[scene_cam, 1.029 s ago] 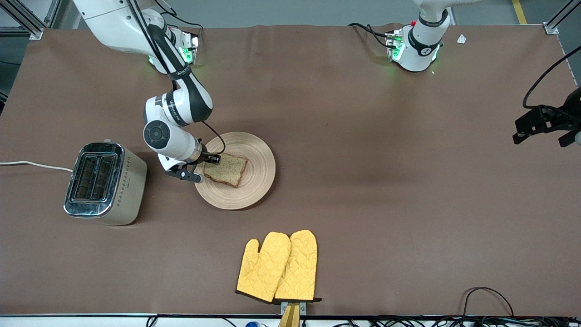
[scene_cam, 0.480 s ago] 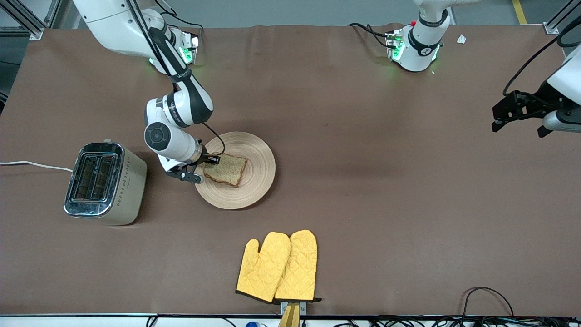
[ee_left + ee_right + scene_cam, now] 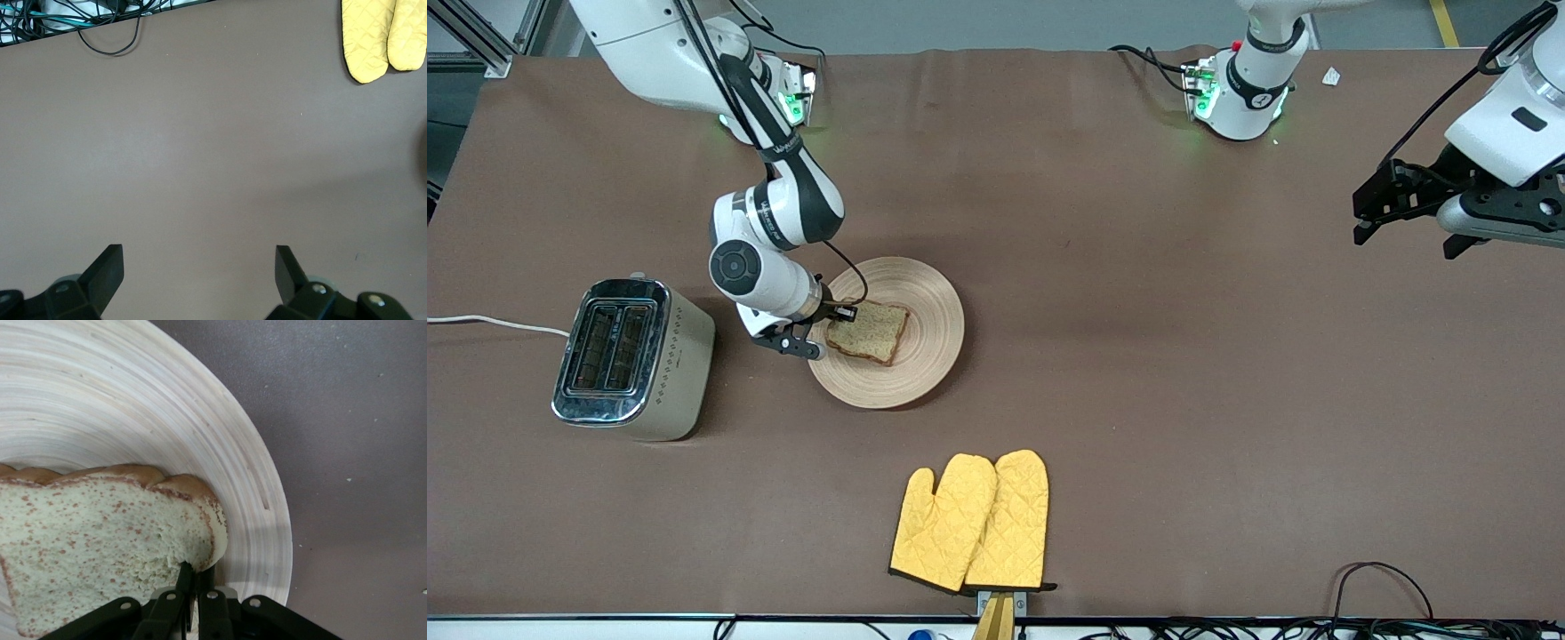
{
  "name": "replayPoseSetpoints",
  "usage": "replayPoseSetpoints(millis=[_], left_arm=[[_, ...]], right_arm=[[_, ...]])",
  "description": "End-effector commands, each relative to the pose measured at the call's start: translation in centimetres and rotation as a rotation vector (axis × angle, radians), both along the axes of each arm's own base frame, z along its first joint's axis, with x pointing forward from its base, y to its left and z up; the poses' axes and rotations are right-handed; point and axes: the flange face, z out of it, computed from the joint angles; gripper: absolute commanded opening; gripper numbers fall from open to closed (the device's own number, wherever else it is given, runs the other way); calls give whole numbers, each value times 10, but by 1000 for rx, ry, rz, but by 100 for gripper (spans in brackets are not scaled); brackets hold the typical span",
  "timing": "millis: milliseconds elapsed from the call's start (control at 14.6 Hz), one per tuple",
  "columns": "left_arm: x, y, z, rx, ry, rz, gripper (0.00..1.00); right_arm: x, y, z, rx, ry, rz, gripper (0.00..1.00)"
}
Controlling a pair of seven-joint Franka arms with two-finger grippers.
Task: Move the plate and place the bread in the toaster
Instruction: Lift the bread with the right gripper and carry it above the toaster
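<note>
Front view: my right gripper (image 3: 829, 327) is low over the plate (image 3: 925, 356), at the plate's edge toward the toaster (image 3: 633, 357). Its fingers are pinched on the edge of the bread (image 3: 869, 332), which lies on the plate. The plate sits on the table (image 3: 1183, 400) toward my right arm's end, about midway between the base edge and the camera edge. The toaster stands close to the end edge at my right arm's end, well apart from the plate, its 2 slots facing up and its cord (image 3: 489, 322) running off that edge. 2 yellow mitts (image 3: 971, 523) lie side by side at the camera edge, nearer the camera than the plate. My left gripper (image 3: 1405, 213) hangs in the air over the table near the end edge at my left arm's end, fingers spread wide with nothing between them.

Left wrist view: my left gripper (image 3: 199, 270) shows its 2 fingers (image 3: 107, 267) far apart over bare brown table (image 3: 200, 147). The mitts (image 3: 383, 33) sit far off, and cables (image 3: 80, 20) hang past the table's edge.

Right wrist view: my right gripper (image 3: 193, 587) has its fingers closed tight on the crust of the bread (image 3: 93, 547). The slice rests on the grooved plate (image 3: 167, 407), and the plate's rim curves past it against the table (image 3: 347, 420).
</note>
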Motion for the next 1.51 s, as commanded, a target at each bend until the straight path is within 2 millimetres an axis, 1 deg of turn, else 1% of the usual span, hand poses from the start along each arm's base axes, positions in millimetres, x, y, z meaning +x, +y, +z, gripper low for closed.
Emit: replayPoseSetpoints(millis=[0,69,275,343,412,480,618,755,892,1029,1098,1235,1304,1441], left_arm=[[-3,6,0,11,-16,13,100],[-2,8,0,8,-15,22,100],[0,13,1,9,-15,34,100],[2,24,0,5,-12,51,100],[2,27,0,4,-13,57,100],[2,25,1,4,-14,54,100],[3,25,0,4,-13,51,100],[4,27,-1,4,-11,50,100],[5,28,-2,5,-10,50,100],[5,30,-2,8,-10,47,100],[5,30,-2,8,-10,47,100],[5,30,-2,9,-10,44,100],[5,30,-2,9,-10,44,100],[5,30,-2,8,-10,45,100]], right_arm=[[6,1,4,-1,42,-1,0],[9,5,16,-8,74,13,0],[28,-2,56,-91,126,77,0],[33,-2,71,-117,141,94,0],[37,-2,88,-142,150,113,0],[43,-4,106,-192,165,141,0],[51,-12,149,-359,203,204,0],[48,-18,183,-508,227,242,0],[38,-18,206,-692,220,298,0],[36,-27,217,-848,224,318,0],[36,-27,218,-934,213,335,0],[43,-36,220,-1079,184,341,0],[47,-42,209,-1165,181,355,0],[58,-59,193,-1275,137,266,0]])
